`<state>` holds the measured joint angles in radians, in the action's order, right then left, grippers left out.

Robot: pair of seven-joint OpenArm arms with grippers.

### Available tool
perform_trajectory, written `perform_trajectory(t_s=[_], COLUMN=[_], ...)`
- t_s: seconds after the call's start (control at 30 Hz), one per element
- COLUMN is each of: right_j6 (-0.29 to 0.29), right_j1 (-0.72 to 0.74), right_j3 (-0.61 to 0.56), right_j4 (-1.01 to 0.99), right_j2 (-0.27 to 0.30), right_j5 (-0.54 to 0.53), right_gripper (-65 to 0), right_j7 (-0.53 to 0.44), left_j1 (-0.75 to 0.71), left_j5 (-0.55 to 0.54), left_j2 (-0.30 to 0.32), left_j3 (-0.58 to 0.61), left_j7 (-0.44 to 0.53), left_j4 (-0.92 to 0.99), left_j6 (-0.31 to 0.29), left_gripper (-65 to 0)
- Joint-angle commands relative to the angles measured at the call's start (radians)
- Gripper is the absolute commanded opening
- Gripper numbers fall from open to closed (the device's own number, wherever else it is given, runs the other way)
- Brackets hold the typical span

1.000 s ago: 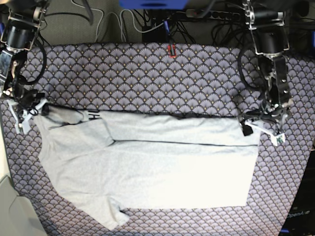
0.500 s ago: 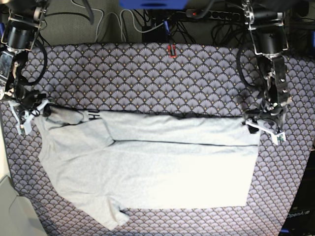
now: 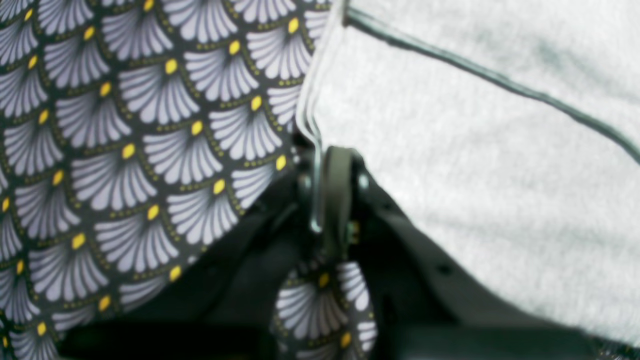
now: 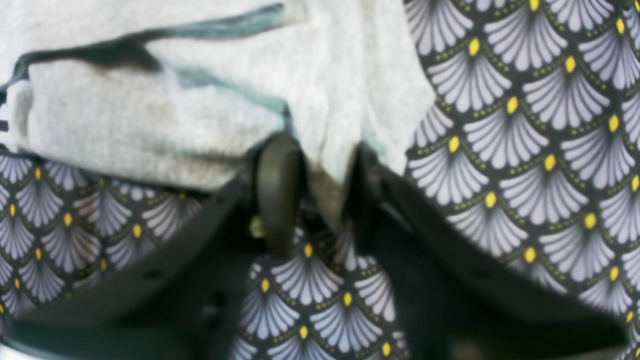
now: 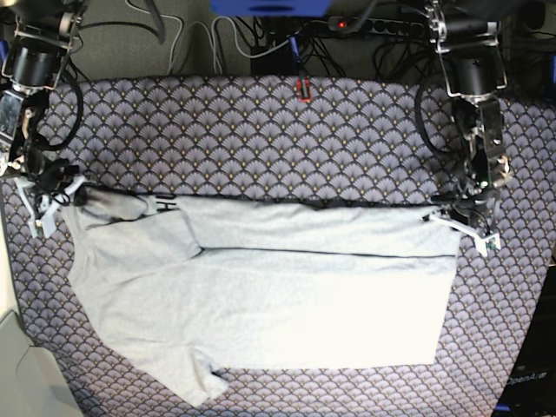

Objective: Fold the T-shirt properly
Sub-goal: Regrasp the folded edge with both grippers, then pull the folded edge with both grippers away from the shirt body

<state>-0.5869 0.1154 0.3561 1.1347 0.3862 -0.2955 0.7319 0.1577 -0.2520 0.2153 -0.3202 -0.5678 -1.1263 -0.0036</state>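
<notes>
The light grey T-shirt [image 5: 287, 295] lies flat on the fan-patterned tablecloth [image 5: 261, 130], its far edge folded over toward the front, with a bit of black lettering [image 5: 165, 204] showing at the fold. My left gripper [image 5: 458, 221] sits at the shirt's far right corner. In the left wrist view this left gripper [image 3: 325, 195] is shut, with the layered hem of the T-shirt [image 3: 475, 150] pinched between the pads. My right gripper [image 5: 54, 201] is at the far left sleeve. In the right wrist view the right gripper [image 4: 325, 190] has a tongue of T-shirt [image 4: 150, 115] filling the gap between its jaws.
A small red object [image 5: 303, 89] lies at the table's far edge, with cables [image 5: 261, 39] behind it. A pale grey surface [image 5: 22, 373] borders the front left corner and a black box [image 5: 530, 378] the front right.
The left gripper went from wide open to shut on the shirt's far right corner. The right gripper's jaws narrowed on the left sleeve. The shirt itself has barely shifted.
</notes>
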Motion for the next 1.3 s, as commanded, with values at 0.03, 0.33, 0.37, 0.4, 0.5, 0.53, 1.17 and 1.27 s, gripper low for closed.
perform_trajectory(t_s=[0.03, 0.33, 0.37, 0.4, 0.5, 0.53, 1.17, 1.27], right_j6=[-0.011, -0.012, -0.012, -0.012, -0.012, -0.012, -0.111, -0.111], right_j1=[0.0, -0.098, -0.119, -0.132, -0.158, -0.165, -0.305, -0.356], right_j3=[-0.002, 0.001, 0.001, 0.001, 0.001, 0.002, 0.125, 0.13], right_j4=[0.003, 0.155, 0.189, 0.212, 0.256, 0.262, 0.267, 0.31], right_j2=[0.007, 0.003, 0.003, 0.003, 0.003, 0.004, 0.023, 0.001], right_j5=[-0.003, -0.003, -0.003, -0.003, -0.003, -0.003, -0.008, -0.008], right_gripper=[-63.1, -65.0, -65.0, -65.0, -65.0, -65.0, -65.0, -65.0], right_j7=[0.031, 0.033, 0.033, 0.033, 0.035, 0.035, 0.033, 0.028], left_j1=[0.007, -0.039, -0.046, -0.053, -0.062, -0.07, -0.298, -0.33], left_j5=[0.001, 0.003, 0.003, 0.003, 0.007, 0.007, 0.003, 0.003], left_j2=[0.008, 0.014, 0.014, 0.016, 0.017, 0.02, 0.105, 0.108], left_j3=[-0.004, -0.006, -0.006, -0.006, -0.006, -0.007, -0.09, -0.09], left_j7=[-0.016, -0.111, -0.12, -0.13, -0.171, -0.188, -0.303, -0.303], left_j4=[-0.018, -0.108, -0.13, -0.143, -0.185, -0.197, -0.482, -0.502], left_j6=[0.001, 0.0, 0.0, 0.0, -0.002, -0.002, -0.003, -0.003], left_gripper=[-64.8, -64.8, -64.8, -64.8, -64.8, -64.8, -64.8, -64.8])
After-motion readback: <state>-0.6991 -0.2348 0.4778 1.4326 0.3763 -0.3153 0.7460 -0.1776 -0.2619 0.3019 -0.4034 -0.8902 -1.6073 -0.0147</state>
